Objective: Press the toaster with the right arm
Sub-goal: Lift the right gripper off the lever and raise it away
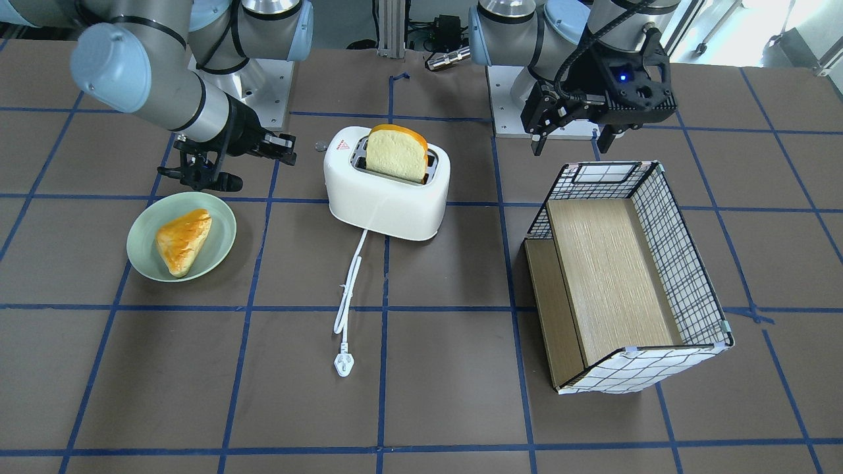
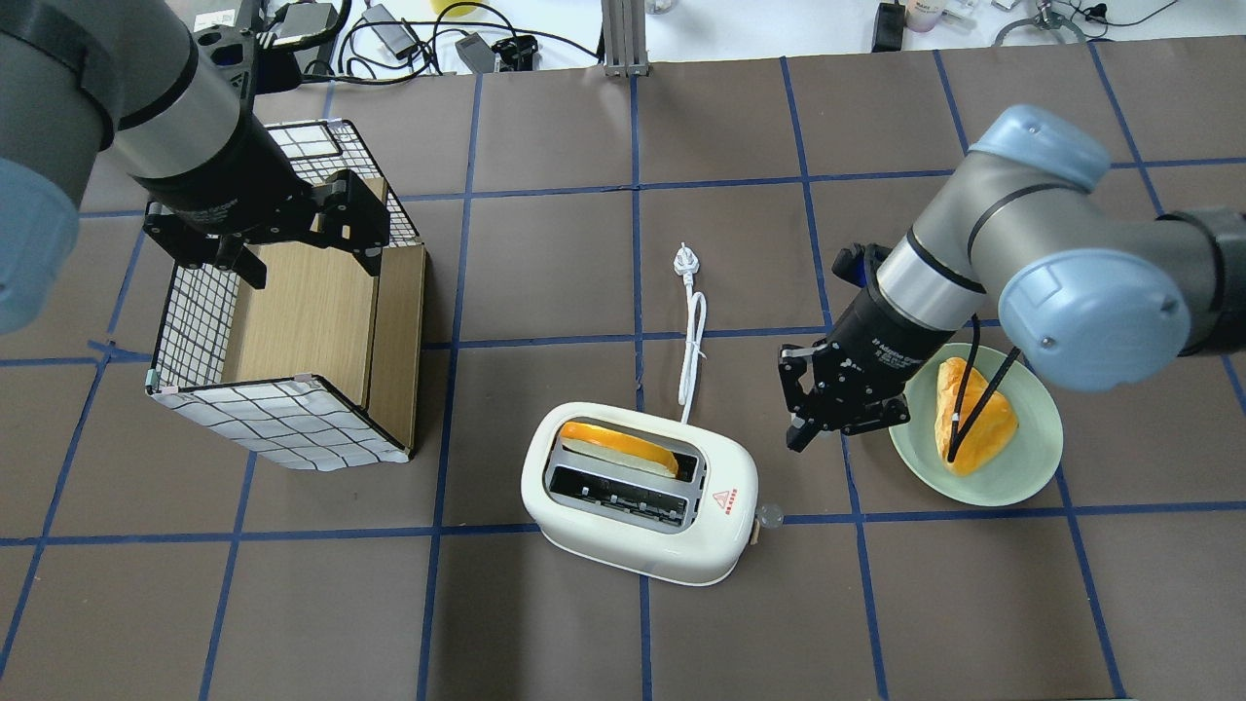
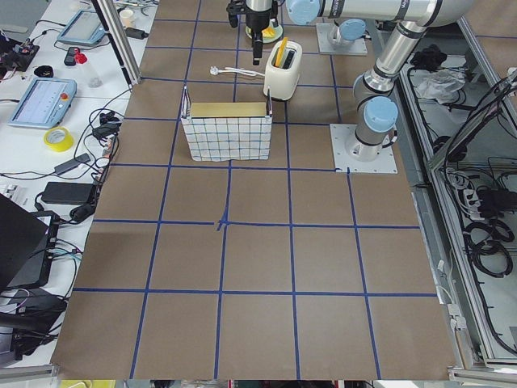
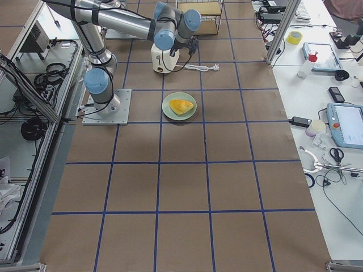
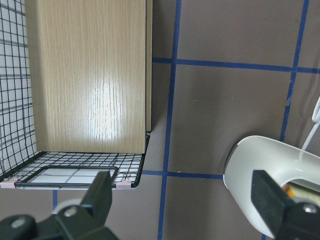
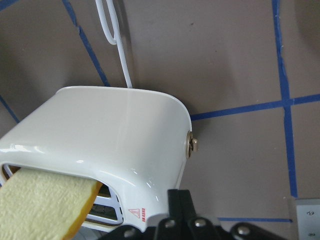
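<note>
The white toaster [image 2: 638, 526] stands mid-table with a bread slice [image 2: 618, 445] upright in its far slot. Its small grey lever knob [image 2: 769, 513] sticks out of the end that carries the red triangle sticker. My right gripper [image 2: 798, 436] is shut and empty. It hovers beside that end, a little above and beyond the knob, and does not touch it. In the right wrist view the closed fingers [image 6: 178, 197] sit just over the toaster [image 6: 115, 130], with the knob [image 6: 192, 144] ahead of them. My left gripper [image 2: 311, 261] is open and empty above the basket.
A green plate [image 2: 1032, 458] with a bread piece lies under the right forearm. The wire-and-wood basket [image 2: 282, 428] stands at the left. The toaster's white cord and plug [image 2: 684, 261] lie on the table beyond the toaster.
</note>
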